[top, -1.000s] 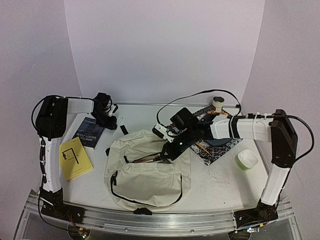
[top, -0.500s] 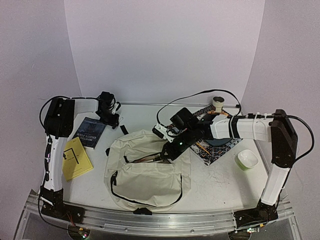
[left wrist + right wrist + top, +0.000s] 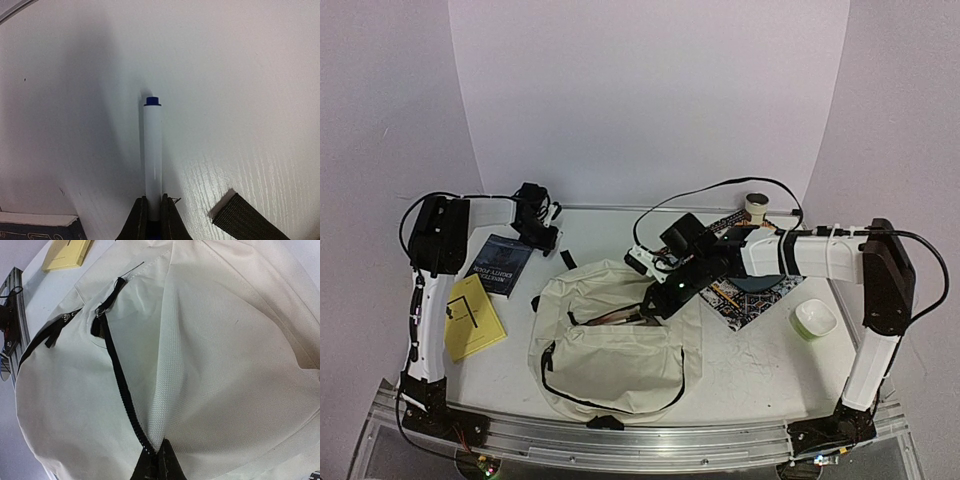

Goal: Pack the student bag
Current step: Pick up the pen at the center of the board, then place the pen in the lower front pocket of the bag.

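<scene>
The student bag (image 3: 610,345) is laid flat on the near centre of the table (image 3: 745,370), its front pocket toward the near edge and its black zipper line (image 3: 120,390) partly undone at the far side. The right gripper (image 3: 655,303) is lowered onto the bag's far right rim, and in the wrist view its fingers (image 3: 167,462) are seen pressed together on the cream fabric right at the zipper track. At the far left, the left gripper (image 3: 545,240) is held low over the table, with its fingers (image 3: 140,217) clamped on the near end of a white marker (image 3: 153,155) whose blue tip points away. Whether the marker is lifted off the surface cannot be told. A black strap end (image 3: 247,222) lies just to the right of that grip and a dark blue book (image 3: 498,265) just to its left, with a yellow booklet (image 3: 470,315) nearer. To the right of the bag, a patterned mat (image 3: 755,295) is partly covered by the right arm. A small white bowl (image 3: 815,318) is set to the mat's right and a tape roll (image 3: 756,205) beyond it. Compared with a second earlier, the left arm's elbow is shifted slightly right, while the right arm and bag are unchanged.
</scene>
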`<state>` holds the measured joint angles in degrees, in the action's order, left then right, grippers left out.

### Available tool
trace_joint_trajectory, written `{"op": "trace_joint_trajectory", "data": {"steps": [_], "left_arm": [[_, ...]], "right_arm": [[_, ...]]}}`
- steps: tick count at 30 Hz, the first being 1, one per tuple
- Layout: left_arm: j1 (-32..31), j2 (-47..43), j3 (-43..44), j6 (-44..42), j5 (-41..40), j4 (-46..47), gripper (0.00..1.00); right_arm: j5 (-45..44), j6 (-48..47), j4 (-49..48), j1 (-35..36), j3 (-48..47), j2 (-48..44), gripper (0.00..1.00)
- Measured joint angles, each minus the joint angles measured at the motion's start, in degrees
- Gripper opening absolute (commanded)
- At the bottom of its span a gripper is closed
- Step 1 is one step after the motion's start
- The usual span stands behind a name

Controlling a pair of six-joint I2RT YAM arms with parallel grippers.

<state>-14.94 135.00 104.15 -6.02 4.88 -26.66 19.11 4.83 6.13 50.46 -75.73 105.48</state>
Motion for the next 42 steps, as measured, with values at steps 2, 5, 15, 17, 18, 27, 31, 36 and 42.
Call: {"op": "trace_joint_trajectory", "data": {"steps": [2, 5, 15, 17, 18, 27, 31, 36, 42], "left_arm": [[-0.02, -1.27, -2.23, 0.03, 0.45, 0.82, 0.00], [-0.02, -3.94, -6.14, 0.11, 1.17, 0.62, 0.00], [-0.14, -17.71, -20.84, 2.60, 1.56, -0.58, 0.00], [-0.29, -22.03, -24.33, 3.60, 1.91, 0.23, 0.00], [-0.47, -23.99, -25.79, 4.28, 2.04, 0.51, 0.00], [-9.67, -41.36, -42.17, 7.61, -0.30, 7.68, 0.00], [-14.87, -47.42, -49.59, 7.87, -1.41, 12.30, 0.00], [-17.94, -52.68, -56.37, 7.62, -2.89, 18.09, 0.00], [-23.51, -56.91, -62.06, 5.48, -3.51, 24.69, 0.00]], "right_arm": [[-0.24, -0.06, 0.03, 0.00, -0.08, 0.13, 0.00], [-0.76, -0.10, 0.06, 0.00, -0.30, 0.43, 0.00], [-8.00, -0.48, -1.35, 0.22, -0.30, 0.43, 0.00], [-9.60, -0.61, -2.18, 0.22, -0.30, 0.43, 0.00], [-10.24, -0.70, -2.60, 0.22, -0.30, 0.43, 0.00], [-12.97, -3.82, -4.94, 0.20, -0.37, 0.43, 0.00], [-13.03, -5.51, -5.29, 0.20, -0.84, 0.43, 0.00], [-12.70, -6.51, -6.14, 0.04, -0.96, 0.43, 0.00], [-11.68, -6.60, -6.32, -0.34, -0.96, 0.50, 0.00]]}}
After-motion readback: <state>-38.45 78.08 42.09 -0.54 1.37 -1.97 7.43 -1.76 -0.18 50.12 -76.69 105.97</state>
